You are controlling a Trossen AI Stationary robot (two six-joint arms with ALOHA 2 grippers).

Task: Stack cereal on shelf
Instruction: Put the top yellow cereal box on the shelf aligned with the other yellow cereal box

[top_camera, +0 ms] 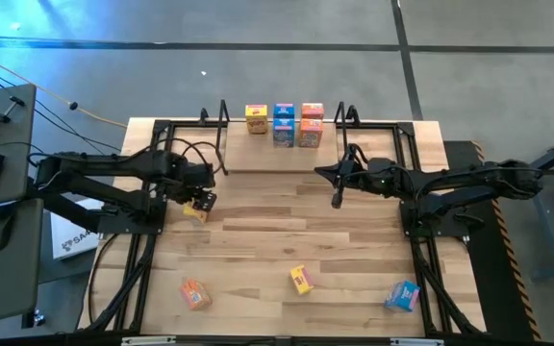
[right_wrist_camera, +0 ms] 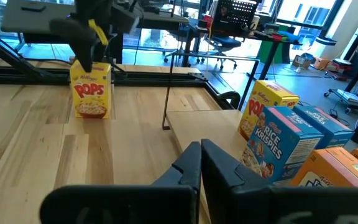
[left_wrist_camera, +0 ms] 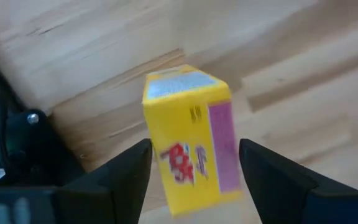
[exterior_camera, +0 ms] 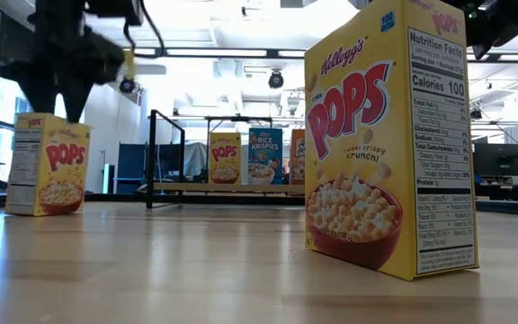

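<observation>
A yellow cereal box (left_wrist_camera: 191,140) is standing on the table (top_camera: 287,240) between the left gripper's (left_wrist_camera: 194,168) spread fingers (left_wrist_camera: 129,171), which are flanking it without visibly touching. The right gripper (right_wrist_camera: 201,165) is hovering beside the shelf (top_camera: 277,157), fingers clenched on nothing.

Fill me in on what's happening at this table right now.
Two robot arms are stocking small cereal boxes onto a shelf at the table's far edge. The left pincer is open, straddling a yellow Corn Pops box standing on the table near the shelf's left end; it isn't gripped. The right pincer is shut and empty, waiting near the shelf's right end. Five boxes already sit on the shelf. Three more wait at the table's near side.
</observation>
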